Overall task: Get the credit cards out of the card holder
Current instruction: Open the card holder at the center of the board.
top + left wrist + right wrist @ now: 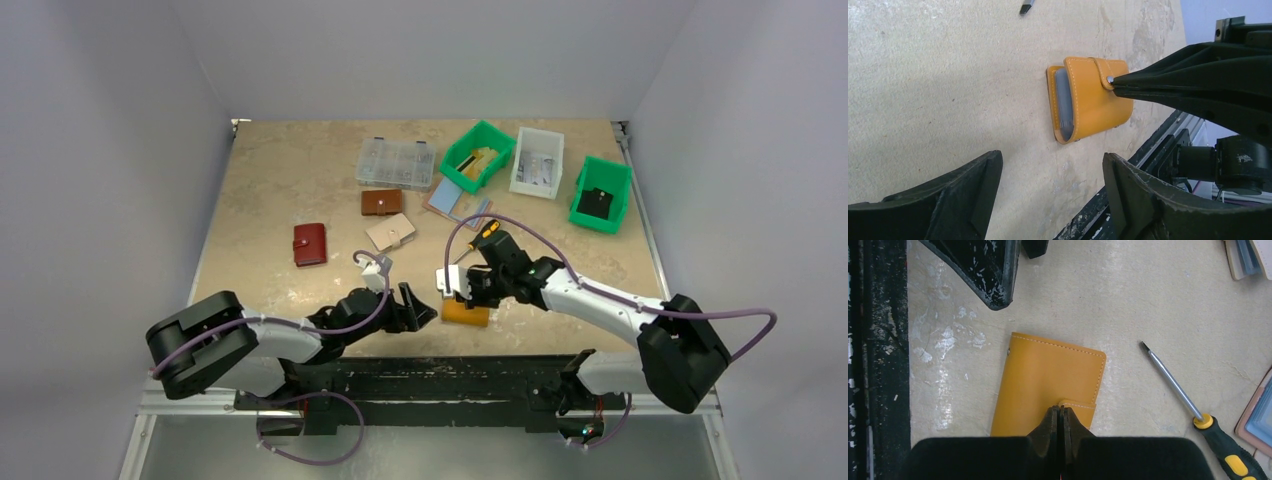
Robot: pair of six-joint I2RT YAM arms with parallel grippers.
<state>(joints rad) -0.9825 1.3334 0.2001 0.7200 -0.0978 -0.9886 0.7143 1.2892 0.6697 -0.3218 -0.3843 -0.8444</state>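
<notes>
The mustard card holder (466,312) lies folded shut on the table near the front edge, between the two arms. From its open side, the left wrist view shows the holder (1093,100) with pale blue-grey plastic sleeves (1064,102) stacked inside. My right gripper (1060,410) is shut, its tips pinching the end of the snap tab on the holder (1048,380); its tips (1115,82) meet just beside the snap button. My left gripper (1052,160) stands open just left of the holder, nothing between its fingers, and sits low by the table (415,305).
A yellow-handled screwdriver (1178,390) lies just behind the holder. Farther back are a red wallet (310,244), a brown wallet (381,202), a beige wallet (390,231), flat blue-topped pieces (455,200), a clear organiser box (397,163), two green bins (478,155) (602,195) and a white bin (537,162).
</notes>
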